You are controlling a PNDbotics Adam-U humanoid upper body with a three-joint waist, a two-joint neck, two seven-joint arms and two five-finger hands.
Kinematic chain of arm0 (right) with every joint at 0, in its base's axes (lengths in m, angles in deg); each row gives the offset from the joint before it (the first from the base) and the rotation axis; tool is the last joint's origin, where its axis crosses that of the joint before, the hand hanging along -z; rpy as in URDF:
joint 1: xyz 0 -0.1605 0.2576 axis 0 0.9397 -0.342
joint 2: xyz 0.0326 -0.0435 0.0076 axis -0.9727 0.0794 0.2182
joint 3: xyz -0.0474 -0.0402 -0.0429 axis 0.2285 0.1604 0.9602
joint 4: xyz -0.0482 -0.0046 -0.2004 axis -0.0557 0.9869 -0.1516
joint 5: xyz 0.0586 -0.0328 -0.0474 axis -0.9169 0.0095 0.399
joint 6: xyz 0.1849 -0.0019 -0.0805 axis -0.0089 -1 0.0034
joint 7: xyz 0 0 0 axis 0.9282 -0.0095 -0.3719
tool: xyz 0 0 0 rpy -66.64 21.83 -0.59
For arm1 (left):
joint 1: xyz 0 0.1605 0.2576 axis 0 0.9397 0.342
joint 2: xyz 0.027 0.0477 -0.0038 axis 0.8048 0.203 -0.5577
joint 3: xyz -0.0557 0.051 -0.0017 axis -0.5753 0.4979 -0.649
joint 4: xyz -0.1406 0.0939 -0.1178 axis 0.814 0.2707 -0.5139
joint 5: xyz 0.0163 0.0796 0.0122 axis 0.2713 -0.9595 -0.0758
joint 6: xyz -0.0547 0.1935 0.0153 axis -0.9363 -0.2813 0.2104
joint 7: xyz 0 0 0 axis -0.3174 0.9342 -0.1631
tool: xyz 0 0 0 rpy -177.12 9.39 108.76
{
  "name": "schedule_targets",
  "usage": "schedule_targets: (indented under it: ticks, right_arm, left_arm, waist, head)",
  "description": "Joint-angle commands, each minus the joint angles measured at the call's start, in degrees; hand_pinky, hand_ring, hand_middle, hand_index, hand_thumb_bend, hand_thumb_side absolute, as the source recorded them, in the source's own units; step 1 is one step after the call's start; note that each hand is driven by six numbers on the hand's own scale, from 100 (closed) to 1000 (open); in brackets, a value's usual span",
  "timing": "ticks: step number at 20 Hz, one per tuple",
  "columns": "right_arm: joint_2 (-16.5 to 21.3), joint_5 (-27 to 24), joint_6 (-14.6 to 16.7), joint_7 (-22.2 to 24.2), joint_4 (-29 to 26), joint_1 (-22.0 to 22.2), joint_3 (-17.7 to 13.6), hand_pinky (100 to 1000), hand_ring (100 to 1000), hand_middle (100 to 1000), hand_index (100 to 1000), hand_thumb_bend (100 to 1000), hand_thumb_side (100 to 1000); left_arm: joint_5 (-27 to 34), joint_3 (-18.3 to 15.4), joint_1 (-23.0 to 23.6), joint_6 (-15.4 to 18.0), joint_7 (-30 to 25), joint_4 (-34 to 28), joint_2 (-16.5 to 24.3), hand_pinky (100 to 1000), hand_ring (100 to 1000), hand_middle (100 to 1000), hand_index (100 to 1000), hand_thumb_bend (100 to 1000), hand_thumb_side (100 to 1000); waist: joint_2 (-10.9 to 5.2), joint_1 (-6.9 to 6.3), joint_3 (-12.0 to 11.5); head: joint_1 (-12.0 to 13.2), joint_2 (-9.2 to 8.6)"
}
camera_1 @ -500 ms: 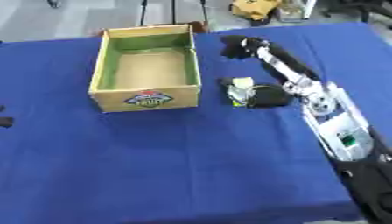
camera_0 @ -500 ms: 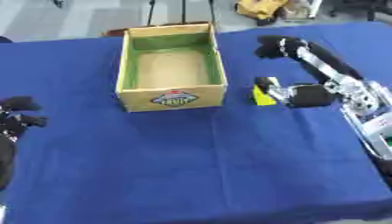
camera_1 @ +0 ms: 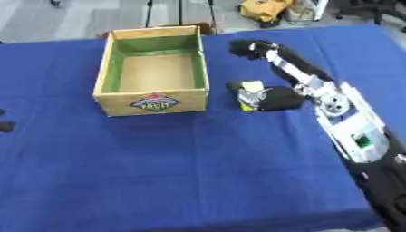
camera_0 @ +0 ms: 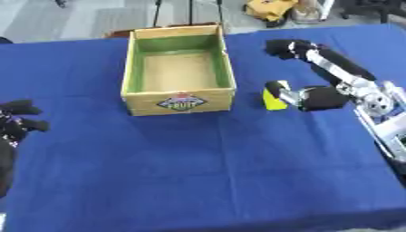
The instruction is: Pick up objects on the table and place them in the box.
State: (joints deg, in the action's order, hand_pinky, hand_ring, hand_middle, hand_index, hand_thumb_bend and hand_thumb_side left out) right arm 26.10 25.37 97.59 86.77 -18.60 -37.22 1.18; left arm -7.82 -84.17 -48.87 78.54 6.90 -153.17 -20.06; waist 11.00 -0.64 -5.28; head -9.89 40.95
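Because the open green-lined cardboard box [camera_0: 178,74] stands just beside it, the right hand [camera_0: 317,98] holds its fingers open by the small yellow block [camera_0: 274,100] near the blue-clothed desk [camera_0: 198,172]'s right edge; the left hand [camera_0: 17,118] idles, curled.

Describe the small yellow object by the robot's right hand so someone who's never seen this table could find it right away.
Start at the open cardboard box with green inner walls standing on the blue tablecloth. Just right of its front corner sits the small yellow block, at the fingers of the black right hand. It is the only bright yellow thing on the cloth.
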Motion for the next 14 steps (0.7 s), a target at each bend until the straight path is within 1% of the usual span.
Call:
schedule_targets:
  ticks: [1, 4, 7, 14]
  right_arm:
    - [4.2, 0.1, 0.7, 2.6, 2.4, -1.7, 0.4, 912, 934, 898, 1000, 283, 565]
    - [6.2, -0.7, 1.1, 5.2, 6.2, -3.4, 1.3, 915, 936, 902, 1000, 282, 576]
    - [7.2, -1.4, 1.4, 7.1, 9.9, -5.0, 2.0, 915, 935, 902, 1000, 279, 583]
    - [6.5, -0.3, 3.0, 9.8, 17.0, -9.1, 4.3, 907, 926, 900, 1000, 270, 591]
  left_arm:
    - [-0.1, -0.4, -0.2, 0.0, -0.1, -0.9, 1.0, 714, 502, 588, 717, 762, 915]
    - [-0.1, -0.3, -0.2, 0.0, -0.2, -0.9, 1.1, 714, 502, 588, 717, 762, 915]
    - [-0.1, -0.3, -0.1, 0.0, -0.2, -0.8, 1.1, 714, 502, 588, 717, 761, 915]
    - [-0.1, -0.1, -0.1, 0.0, -0.3, -0.8, 1.1, 714, 502, 588, 717, 761, 915]
  waist:
    - [-0.93, 0.05, 0.0]
    - [-0.97, 0.13, 0.0]
    - [-1.02, 0.16, -0.1]
    - [-1.18, -0.06, -0.2]
  head:
    - [-0.2, -0.40]
    - [-0.4, -0.19]
    - [-0.4, -0.22]
    - [-0.6, -0.14]
